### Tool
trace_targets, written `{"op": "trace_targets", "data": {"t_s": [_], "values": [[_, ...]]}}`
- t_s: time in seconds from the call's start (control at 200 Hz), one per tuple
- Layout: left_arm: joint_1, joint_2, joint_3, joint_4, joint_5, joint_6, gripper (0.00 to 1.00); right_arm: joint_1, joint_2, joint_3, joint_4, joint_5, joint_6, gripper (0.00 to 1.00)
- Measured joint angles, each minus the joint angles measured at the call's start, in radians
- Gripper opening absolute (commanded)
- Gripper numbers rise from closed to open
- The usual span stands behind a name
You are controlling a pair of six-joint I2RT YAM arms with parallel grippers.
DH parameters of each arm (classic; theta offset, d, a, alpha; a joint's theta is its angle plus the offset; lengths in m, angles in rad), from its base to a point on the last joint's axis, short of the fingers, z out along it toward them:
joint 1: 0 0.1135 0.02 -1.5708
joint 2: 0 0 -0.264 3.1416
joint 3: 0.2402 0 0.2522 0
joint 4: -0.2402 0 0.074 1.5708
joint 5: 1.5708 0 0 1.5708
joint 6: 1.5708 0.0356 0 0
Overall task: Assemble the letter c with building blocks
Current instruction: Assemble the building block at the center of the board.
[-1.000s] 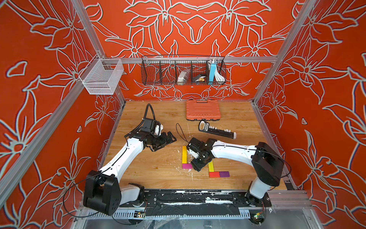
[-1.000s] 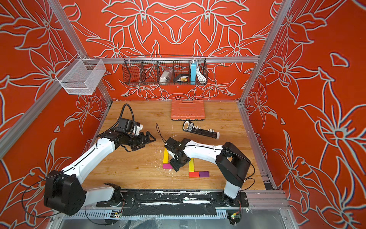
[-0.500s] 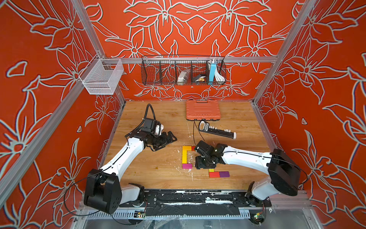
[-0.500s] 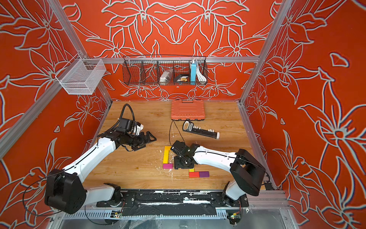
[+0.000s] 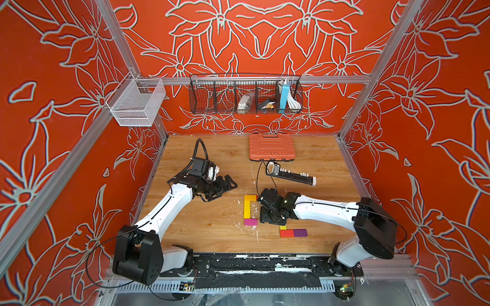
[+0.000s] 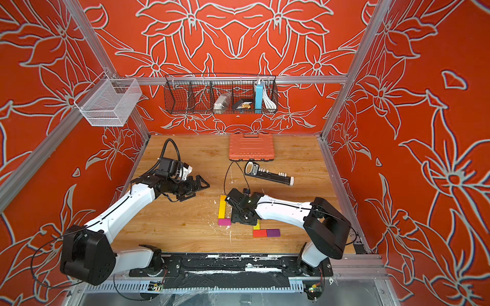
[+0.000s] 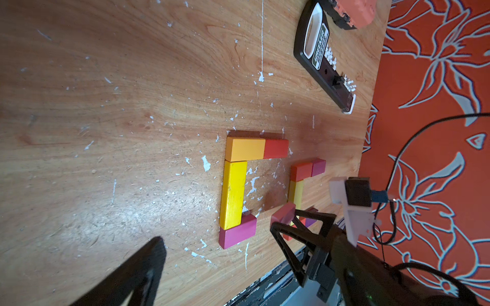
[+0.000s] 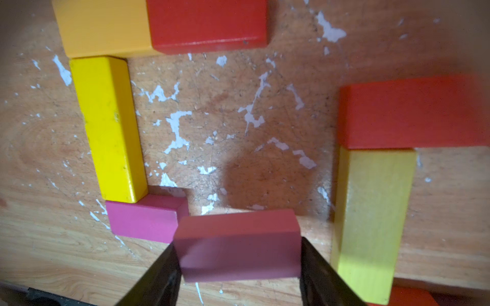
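Observation:
On the wooden table (image 5: pixel 212 225), an orange block (image 8: pixel 103 26) and a red block (image 8: pixel 209 23) form a row, a long yellow block (image 8: pixel 108 127) runs from the orange one's end, and a magenta block (image 8: pixel 143 220) closes its other end. My right gripper (image 8: pixel 238 254) is shut on a dusky pink block (image 8: pixel 238 243), held just above the table beside the magenta block's free end. In both top views the right gripper (image 5: pixel 267 217) (image 6: pixel 240 218) hides that block. My left gripper (image 5: pixel 229 189) hovers open and empty, left of the blocks.
A second group lies beside my right gripper: a red block (image 8: pixel 408 114), a pale yellow block (image 8: pixel 371 212), and in a top view a red (image 5: pixel 287 233) and a purple block (image 5: pixel 300 233). Behind are a black bar (image 5: pixel 290 177) and an orange case (image 5: pixel 271 147).
My right arm has swung outward, and its gripper has turned the pink block beside the magenta block. The left arm has barely moved.

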Motion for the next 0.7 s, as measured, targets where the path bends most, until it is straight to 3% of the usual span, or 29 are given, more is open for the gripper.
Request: {"op": "trace_targets", "data": {"t_s": [0.701], "values": [[0.0, 0.002, 0.0, 0.013, 0.015, 0.0, 0.98, 0.021, 0.045, 0.018, 0.0, 0.002, 0.005, 0.78]]}}
